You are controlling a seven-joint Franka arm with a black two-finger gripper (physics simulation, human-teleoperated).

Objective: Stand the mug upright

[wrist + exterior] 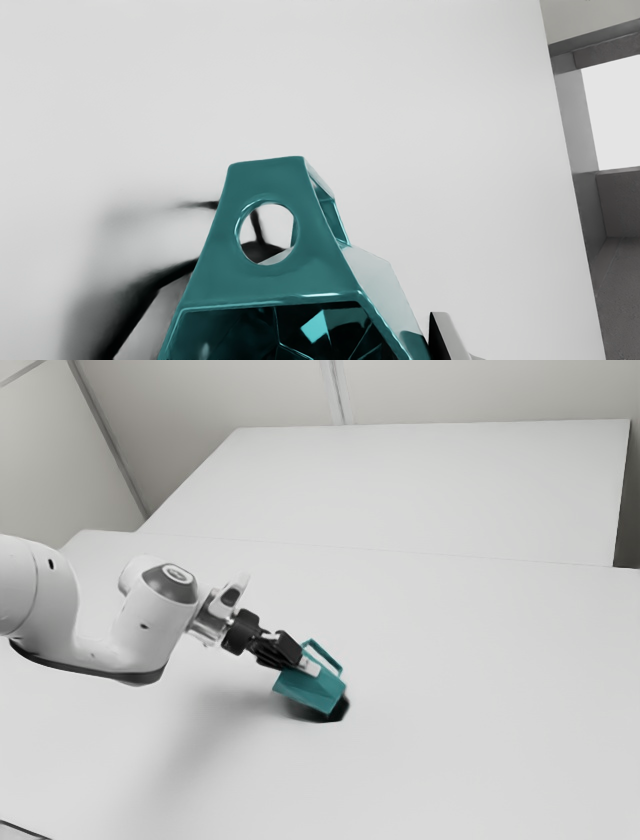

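white and smooth, the broad flat table [480,680] stretches under everything, and past a faint seam lies another plain white flat surface [420,485]. pale grey walls [45,450] stand behind them. the white, rounded, jointed robot arm [145,620] comes in from the exterior view's left and slopes down to the teal, faceted, glossy mug [310,693]. the mug is not upright: it leans well over, above a dark shadow [338,712] on the table, and i can't tell whether its lowest edge touches down. the black two-finger gripper [311,668] is right at the mug, against or just beside its wall; i can't tell whether it is spread, pressed together or pinching the mug. in the wrist view the mug's dark, shiny, angular hollow opens toward the hand's camera. a flat teal tapering face [270,282] runs out from the rim, pierced by a round hole. smallest, the thin teal angular handle [328,655] sticks up from the mug's upper side in the exterior view.
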